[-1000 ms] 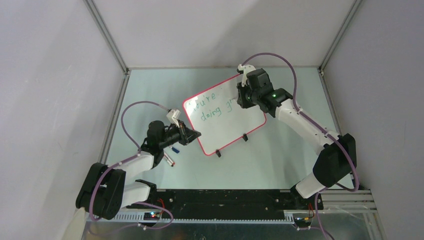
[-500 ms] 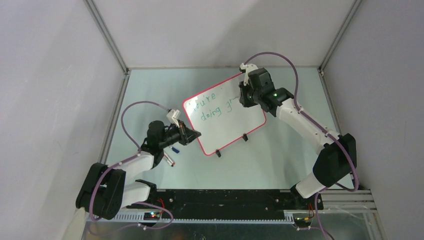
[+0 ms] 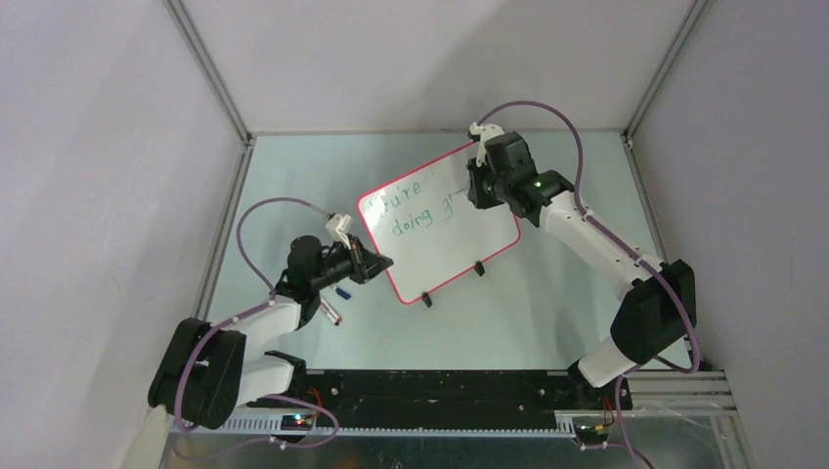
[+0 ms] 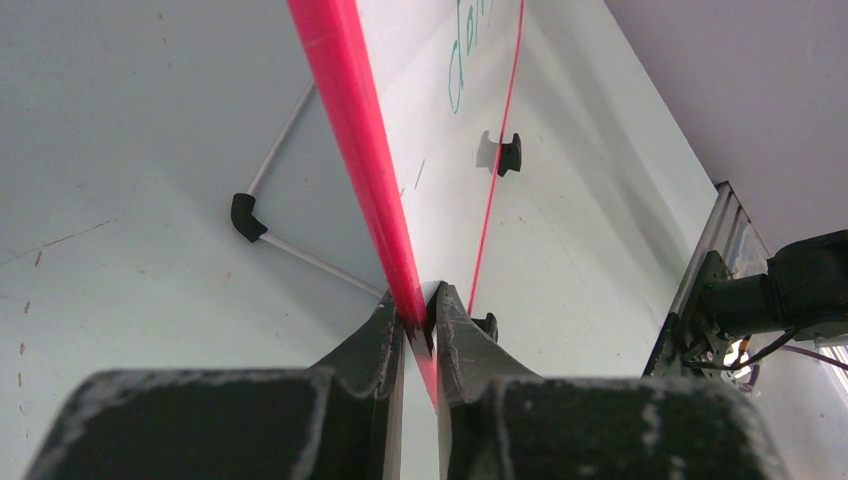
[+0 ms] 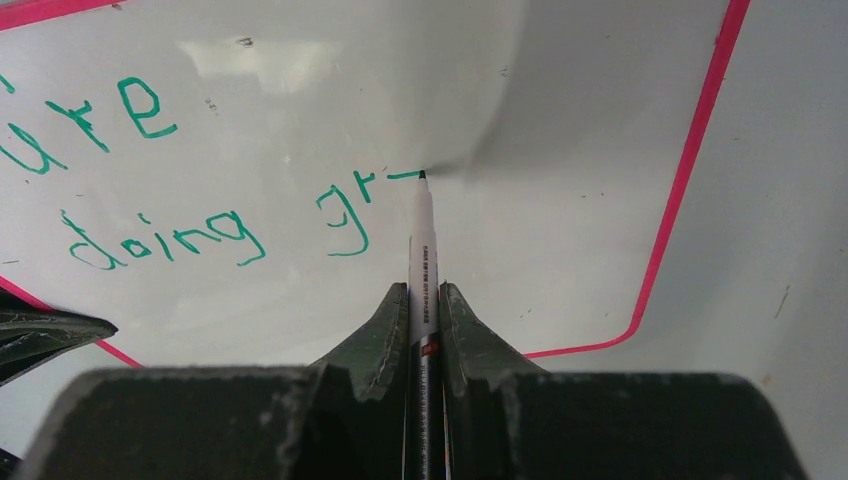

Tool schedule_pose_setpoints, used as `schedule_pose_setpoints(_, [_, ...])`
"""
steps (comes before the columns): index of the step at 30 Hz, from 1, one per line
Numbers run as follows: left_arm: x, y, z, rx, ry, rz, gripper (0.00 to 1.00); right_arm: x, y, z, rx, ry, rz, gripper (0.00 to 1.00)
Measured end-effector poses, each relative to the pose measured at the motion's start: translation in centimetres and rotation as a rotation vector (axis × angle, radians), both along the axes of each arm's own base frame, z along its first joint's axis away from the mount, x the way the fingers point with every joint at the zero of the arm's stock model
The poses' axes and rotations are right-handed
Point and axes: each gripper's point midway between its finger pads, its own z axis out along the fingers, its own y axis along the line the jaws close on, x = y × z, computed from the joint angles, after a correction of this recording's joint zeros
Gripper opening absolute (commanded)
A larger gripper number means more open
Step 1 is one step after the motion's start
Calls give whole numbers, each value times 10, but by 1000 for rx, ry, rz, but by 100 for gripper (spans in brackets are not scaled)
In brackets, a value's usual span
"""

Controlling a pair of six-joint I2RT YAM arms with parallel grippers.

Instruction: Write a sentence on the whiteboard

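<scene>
right gripper (image 5: 423, 300) with marker (image 5: 420, 215) nudges toward whiteboard (image 3: 459, 249) far edge; short green stroke (image 5: 403, 175) now follows "gr".

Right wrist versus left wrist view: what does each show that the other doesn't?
Right wrist only: the right gripper shut on a marker, its tip touching the whiteboard at the end of the green writing. Left wrist only: a black clip foot. Both: the left gripper at the red rim, and the board's white face, red rim and green writing.
</scene>
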Motion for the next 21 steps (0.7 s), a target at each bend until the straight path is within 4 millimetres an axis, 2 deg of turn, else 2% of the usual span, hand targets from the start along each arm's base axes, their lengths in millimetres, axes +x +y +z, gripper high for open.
schedule_pose_setpoints(21, [0, 0, 0, 0, 0, 1, 2, 2, 2, 1, -1, 7, 4, 0])
